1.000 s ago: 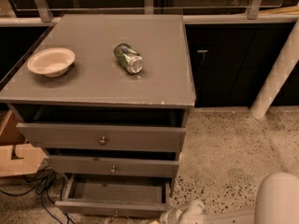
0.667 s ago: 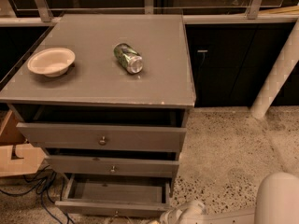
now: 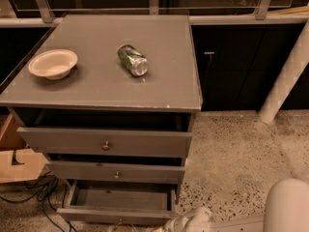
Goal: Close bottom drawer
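Observation:
The grey cabinet (image 3: 101, 81) has three drawers. The bottom drawer (image 3: 116, 214) is pulled well out, its empty inside (image 3: 123, 197) showing and its narrow front panel near the lower edge of the camera view. The two drawers above it, the top one (image 3: 106, 141) and the middle one (image 3: 113, 172), stand slightly out. My gripper (image 3: 181, 224) is at the bottom of the view, just right of the bottom drawer's front right corner, at the end of the white arm (image 3: 285, 209) that comes in from the lower right. Most of the gripper is cut off by the frame edge.
On the cabinet top lie a white bowl (image 3: 53, 63) at the left and a green can (image 3: 133, 59) on its side. A cardboard box (image 3: 14, 161) and cables (image 3: 34, 195) sit left of the cabinet. A white post (image 3: 285, 76) leans at the right over speckled floor (image 3: 231, 158).

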